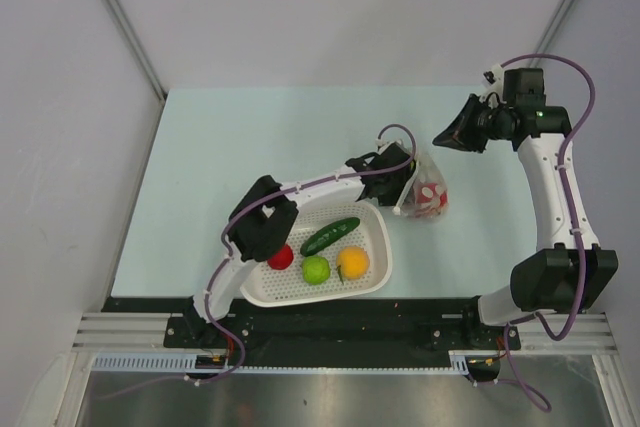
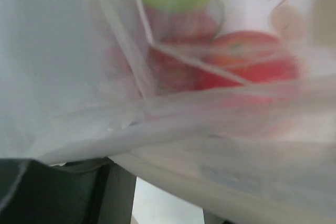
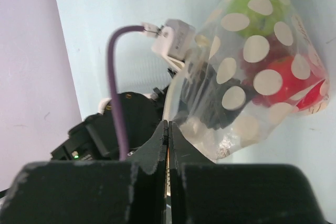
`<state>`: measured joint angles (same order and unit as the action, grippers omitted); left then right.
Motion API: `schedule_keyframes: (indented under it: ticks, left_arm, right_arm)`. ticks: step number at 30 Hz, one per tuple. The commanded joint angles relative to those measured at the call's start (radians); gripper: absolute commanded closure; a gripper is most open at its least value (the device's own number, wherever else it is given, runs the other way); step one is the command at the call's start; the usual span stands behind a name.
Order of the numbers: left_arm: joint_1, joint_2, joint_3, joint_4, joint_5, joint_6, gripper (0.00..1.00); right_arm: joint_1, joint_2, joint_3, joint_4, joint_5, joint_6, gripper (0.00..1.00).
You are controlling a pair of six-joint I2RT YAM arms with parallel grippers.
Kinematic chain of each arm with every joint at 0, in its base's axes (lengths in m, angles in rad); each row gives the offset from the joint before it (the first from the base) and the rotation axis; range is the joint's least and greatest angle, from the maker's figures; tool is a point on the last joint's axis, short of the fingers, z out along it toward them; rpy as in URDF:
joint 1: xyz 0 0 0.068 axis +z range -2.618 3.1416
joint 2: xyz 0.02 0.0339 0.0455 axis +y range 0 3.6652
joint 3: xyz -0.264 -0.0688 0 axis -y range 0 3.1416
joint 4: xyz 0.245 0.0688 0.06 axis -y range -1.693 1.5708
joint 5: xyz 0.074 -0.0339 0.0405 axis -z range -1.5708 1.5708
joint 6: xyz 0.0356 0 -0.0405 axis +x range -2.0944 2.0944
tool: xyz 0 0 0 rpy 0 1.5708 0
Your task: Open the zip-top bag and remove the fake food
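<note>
Nr edge: white basket [image 1: 372, 282] held cucumber [image 1: 330, 236] + 3 round fruits [image 1: 316, 269] | mid-table: left gripper [image 1: 398, 187] was at zip-top bag [image 1: 432, 197] mouth, just beyond basket; jaw part open, film covered lens | red + green fake food [image 2: 247, 59] lay inside bag | far R: right gripper [image 3: 168, 129] hung pinched closed, empty | tip: pinch one pc only, not film

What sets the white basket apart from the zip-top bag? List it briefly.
The white basket is opaque and perforated; the zip-top bag is clear with white dots. The basket lies open-topped showing a cucumber and three round fruits; the bag wraps red and green pieces, with the left gripper at it. Both hold fake food.
</note>
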<state>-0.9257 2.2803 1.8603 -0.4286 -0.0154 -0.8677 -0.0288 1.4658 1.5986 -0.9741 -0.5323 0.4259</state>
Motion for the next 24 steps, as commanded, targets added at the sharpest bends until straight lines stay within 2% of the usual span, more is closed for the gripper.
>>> schedule_keyframes:
  ticks: [1, 9, 15, 16, 17, 21, 22, 23, 24]
  left_arm:
    - [-0.018, 0.002, -0.035, -0.016, 0.003, -0.054, 0.5]
    - [-0.027, 0.057, 0.025, -0.015, 0.006, -0.082, 0.52]
    - [-0.027, 0.079, 0.025, 0.034, 0.045, -0.087, 0.5]
    - [-0.025, 0.079, 0.027, 0.039, 0.048, -0.085, 0.52]
    - [-0.022, 0.077, 0.025, 0.044, 0.049, -0.077, 0.63]
    - [-0.021, 0.027, -0.03, 0.082, 0.054, -0.05, 0.8]
    - [-0.019, 0.013, -0.044, 0.094, 0.058, -0.044, 0.85]
    - [-0.019, -0.011, -0.055, 0.105, 0.06, -0.031, 0.94]
    - [-0.019, -0.016, -0.061, 0.105, 0.063, -0.028, 0.96]
  right_arm:
    - [-0.008, -0.007, 0.061, 0.038, -0.032, 0.005, 1.0]
    - [-0.002, -0.012, 0.046, 0.038, -0.032, 0.005, 1.0]
    - [0.004, -0.018, 0.034, 0.025, -0.026, -0.004, 1.0]
    - [0.007, -0.022, 0.028, 0.025, -0.018, -0.004, 1.0]
    - [0.012, -0.024, 0.024, 0.022, -0.014, -0.012, 1.0]
    - [0.02, -0.025, -0.002, -0.015, 0.023, -0.055, 0.8]
    - [0.021, -0.027, -0.017, -0.011, 0.017, -0.058, 0.78]
    - [0.026, -0.03, -0.026, 0.006, 0.006, -0.056, 0.75]
    - [0.052, -0.03, -0.032, 0.021, -0.003, -0.055, 0.71]
